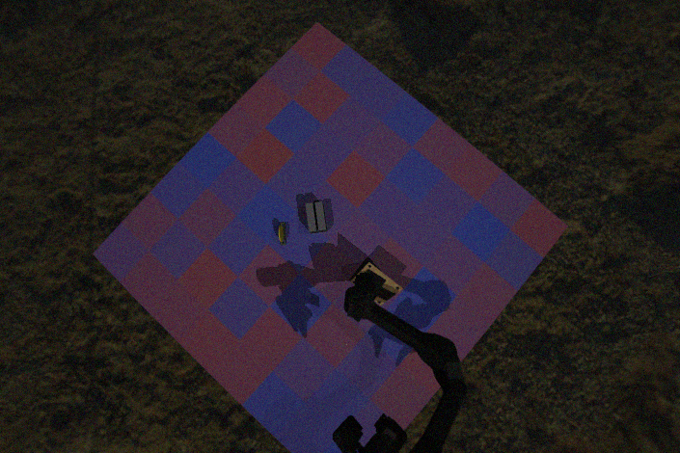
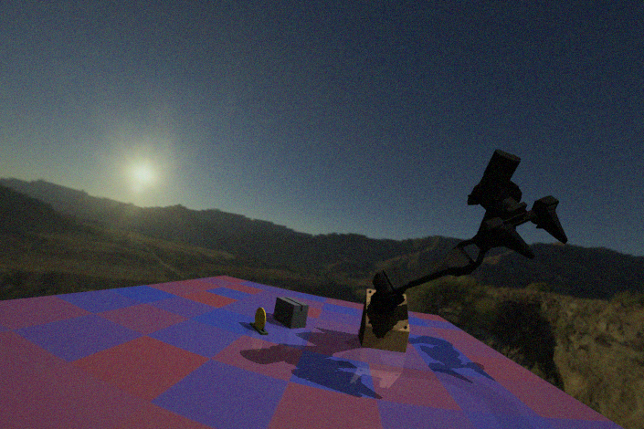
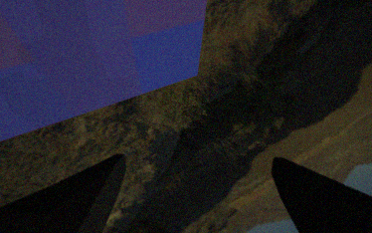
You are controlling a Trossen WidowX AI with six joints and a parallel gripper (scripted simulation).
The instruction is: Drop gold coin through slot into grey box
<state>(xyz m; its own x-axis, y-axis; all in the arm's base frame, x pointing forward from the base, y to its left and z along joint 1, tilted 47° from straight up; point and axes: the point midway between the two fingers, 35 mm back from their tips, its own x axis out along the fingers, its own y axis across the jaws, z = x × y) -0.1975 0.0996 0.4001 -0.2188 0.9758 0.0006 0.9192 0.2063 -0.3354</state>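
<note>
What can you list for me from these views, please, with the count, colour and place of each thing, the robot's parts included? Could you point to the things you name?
coin [image 1: 282,232] [image 2: 260,319]: one, gold, on edge in the holder
holder [image 2: 262,332]: one, dark green, beside the grey box
grey box [image 1: 311,217] [image 2: 290,312]: one, grey, slotted lid, on the tabletop near the coin
tabletop [image 1: 265,154] [image 2: 145,364] [image 3: 164,55]: one, red, blue and purple patches, beneath everything
block [image 1: 372,265] [image 2: 390,342]: one, tan, under the arm's foot
arm [image 1: 449,368] [image 2: 436,273]: one, black, rising from the block
gripper [image 1: 369,435] [image 2: 549,248] [image 3: 198,162]: one, black, open, away from the coin
</note>
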